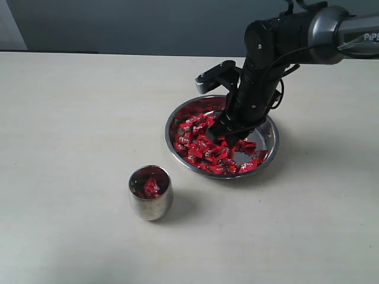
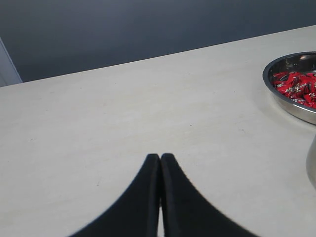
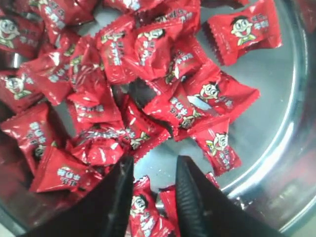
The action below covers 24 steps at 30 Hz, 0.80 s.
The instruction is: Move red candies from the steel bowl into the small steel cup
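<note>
Picking | right gripper [image 3: 153,165] spread over red candies [image 3: 148,49], steel bowl [image 3: 276,98] | left gripper [image 2: 160,157] pressed together | next: pinch one, carry to small steel cup [image 1: 150,201]

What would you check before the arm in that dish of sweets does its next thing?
1. Right gripper down in the steel bowl: ok.
2. Its jaws apart, ready to close: ok.
3. A single one of the red candies lined up between the fingertips: cannot tell; bare steel shows in the gap, with wrappers close on both sides.
4. Small steel cup upright and uncovered: ok; one candy shows inside.
5. Left gripper out of the way: ok; shut, over the table, apart from the bowl.
</note>
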{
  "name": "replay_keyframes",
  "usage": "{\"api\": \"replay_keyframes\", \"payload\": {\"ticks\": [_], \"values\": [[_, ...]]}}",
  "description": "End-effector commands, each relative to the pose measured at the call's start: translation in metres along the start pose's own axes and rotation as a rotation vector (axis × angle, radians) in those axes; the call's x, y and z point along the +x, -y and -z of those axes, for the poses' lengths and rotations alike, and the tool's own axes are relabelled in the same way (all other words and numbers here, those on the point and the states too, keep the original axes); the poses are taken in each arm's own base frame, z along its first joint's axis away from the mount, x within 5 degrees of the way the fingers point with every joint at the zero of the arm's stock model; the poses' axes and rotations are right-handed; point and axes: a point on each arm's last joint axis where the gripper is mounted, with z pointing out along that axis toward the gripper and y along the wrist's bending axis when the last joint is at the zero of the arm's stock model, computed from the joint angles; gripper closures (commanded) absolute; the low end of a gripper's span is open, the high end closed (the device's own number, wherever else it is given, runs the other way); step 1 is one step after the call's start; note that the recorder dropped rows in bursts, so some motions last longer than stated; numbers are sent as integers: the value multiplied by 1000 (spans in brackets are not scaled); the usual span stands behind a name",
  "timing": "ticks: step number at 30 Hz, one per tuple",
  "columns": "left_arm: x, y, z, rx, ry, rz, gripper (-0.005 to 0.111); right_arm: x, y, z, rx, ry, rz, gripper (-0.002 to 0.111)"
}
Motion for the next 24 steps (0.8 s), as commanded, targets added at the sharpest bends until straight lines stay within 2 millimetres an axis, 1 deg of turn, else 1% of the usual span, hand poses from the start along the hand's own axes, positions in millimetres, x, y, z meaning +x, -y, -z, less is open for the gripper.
{"api": "replay_keyframes", "payload": {"ticks": [1,5,9,14,24], "values": [[-1,0,0,7,13,5,106,3,8,-10,52,-37,-1,78],[-1,0,0,7,13,5,106,4,10,-19,69,-62,9,78],[-1,0,0,7,13,5,106,2,11,-23,83,-47,3,78],[-1,0,0,7,13,5,106,1,15,-23,126,-38,7,78],[-1,0,0,7,13,5,106,0,16,-23,132,-19,12,78]]}}
